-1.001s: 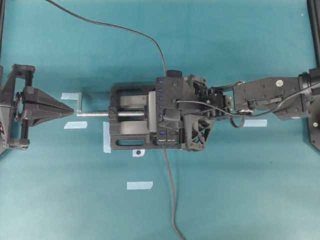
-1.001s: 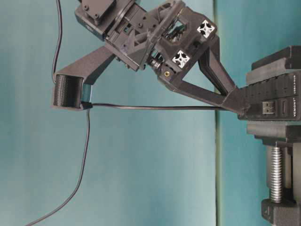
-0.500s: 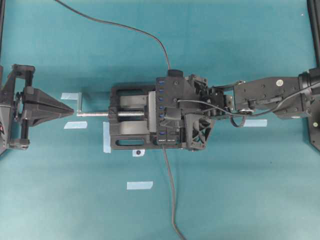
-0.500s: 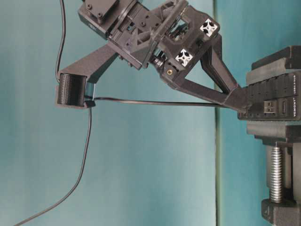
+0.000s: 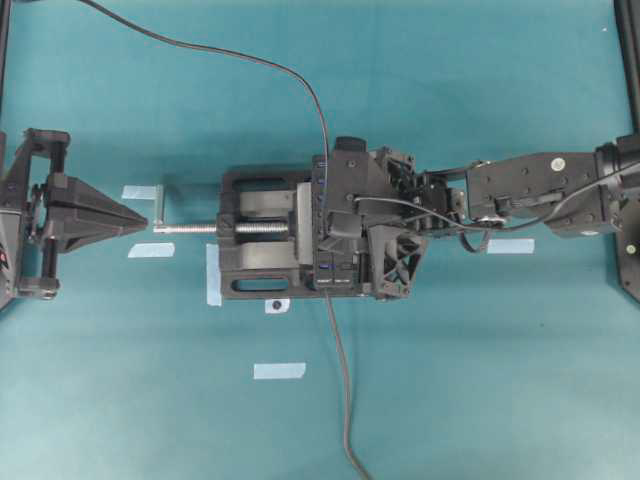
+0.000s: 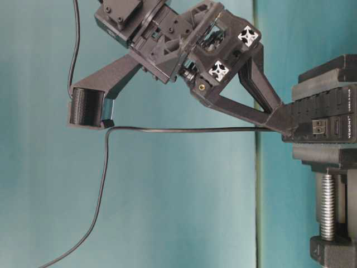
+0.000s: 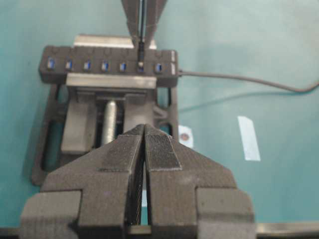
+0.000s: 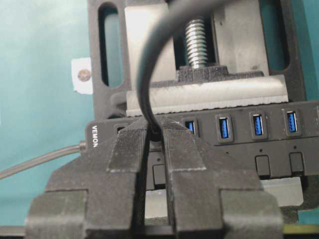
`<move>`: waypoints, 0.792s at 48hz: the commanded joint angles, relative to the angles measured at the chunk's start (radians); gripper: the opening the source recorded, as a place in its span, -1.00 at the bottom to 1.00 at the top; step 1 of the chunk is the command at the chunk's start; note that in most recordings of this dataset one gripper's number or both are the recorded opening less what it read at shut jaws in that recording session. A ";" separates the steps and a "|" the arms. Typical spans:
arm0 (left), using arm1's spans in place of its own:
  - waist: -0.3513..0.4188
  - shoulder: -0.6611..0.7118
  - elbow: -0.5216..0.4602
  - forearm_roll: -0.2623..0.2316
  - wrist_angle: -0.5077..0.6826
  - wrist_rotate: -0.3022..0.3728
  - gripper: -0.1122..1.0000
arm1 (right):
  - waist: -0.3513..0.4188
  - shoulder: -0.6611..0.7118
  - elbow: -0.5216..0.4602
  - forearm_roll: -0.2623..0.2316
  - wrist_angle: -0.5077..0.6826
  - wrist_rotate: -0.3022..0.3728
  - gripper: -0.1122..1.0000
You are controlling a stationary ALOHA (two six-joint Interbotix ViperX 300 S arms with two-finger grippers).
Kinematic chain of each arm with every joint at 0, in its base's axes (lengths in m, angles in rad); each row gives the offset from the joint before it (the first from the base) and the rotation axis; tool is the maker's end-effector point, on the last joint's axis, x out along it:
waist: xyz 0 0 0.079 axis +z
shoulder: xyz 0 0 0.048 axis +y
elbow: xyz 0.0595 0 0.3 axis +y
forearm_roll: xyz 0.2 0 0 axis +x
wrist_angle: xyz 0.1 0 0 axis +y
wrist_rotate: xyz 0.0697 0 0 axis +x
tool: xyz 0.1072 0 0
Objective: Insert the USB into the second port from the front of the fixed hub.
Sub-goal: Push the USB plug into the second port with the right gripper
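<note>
teal cloth covers the table, with the black vise at its centre and the fixed hub clamped in it. overhead view: the right gripper sits over the lower end of the hub, and compared with a second ago it has edged slightly toward the hub so that fewer blue ports show; the dark-grey cable trails off the bottom edge. the left gripper rests well apart at the left, pads together, unchanged. table-level view: the right gripper's fingertip still meets the hub's top face, at the same height as earlier, and the cable run keeps nearly the same bend, only slightly shifted. left wrist view: the usb stands upright with its tip at the second port from the right end of the row, held between the right gripper's fingers, which are clamped on it; the left gripper's own pads are pressed shut on nothing. right wrist view: the fingers close around the plug and hide the port beneath, just left of the first visible blue port. judgement: the plug appears aligned and entering, but seating depth cannot be told; continued straight downward pressure is likely required.
</note>
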 commanded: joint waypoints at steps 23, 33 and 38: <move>0.000 0.003 -0.012 0.002 -0.011 0.000 -0.80 | 0.002 0.003 -0.006 0.002 -0.049 0.012 -0.68; 0.002 0.003 -0.012 0.002 -0.011 0.000 -0.80 | 0.002 0.005 0.000 0.003 -0.044 0.014 -0.68; 0.000 0.003 -0.012 0.002 -0.011 0.000 -0.80 | 0.003 0.005 0.006 0.008 -0.038 0.014 -0.68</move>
